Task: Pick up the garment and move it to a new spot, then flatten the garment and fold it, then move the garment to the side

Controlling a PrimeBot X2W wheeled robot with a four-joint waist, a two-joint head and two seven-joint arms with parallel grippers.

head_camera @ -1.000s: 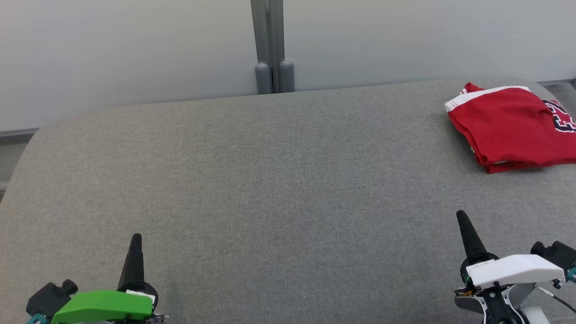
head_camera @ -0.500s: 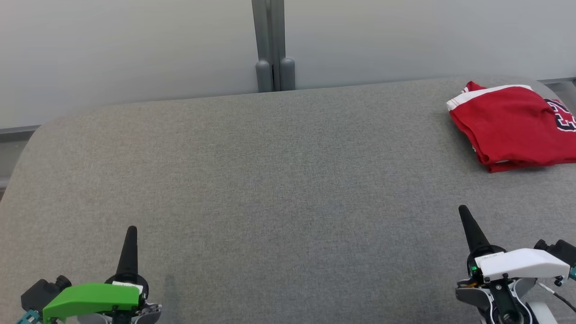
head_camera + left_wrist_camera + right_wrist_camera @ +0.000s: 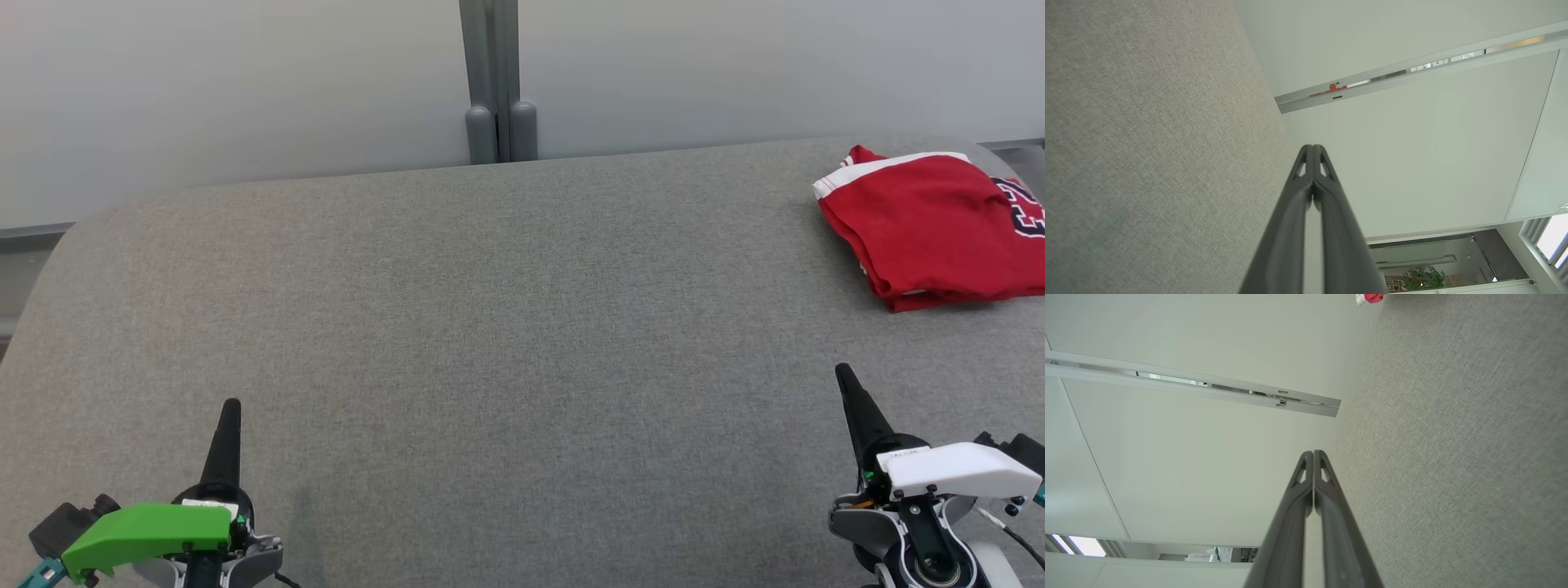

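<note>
Grey fabric surface (image 3: 490,327) spreading wide, meeting pale wall panels (image 3: 245,82) at the back; grey upright post (image 3: 490,73) between them.

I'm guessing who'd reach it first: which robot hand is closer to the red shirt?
The right gripper, white-covered, on the same side as the red shirt. The green-covered left gripper is far across.

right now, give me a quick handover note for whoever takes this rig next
Left end effector: shut, holding nothing, at the near left over the grey surface.
Right end effector: shut, holding nothing, at the near right.
Garment: red, folded, lying at the far right of the surface, apart from both arms; its right part runs off the head view's edge.
Done: it looks folded and set to the side.
Left: probably nothing; check the fold is tidy.
</note>
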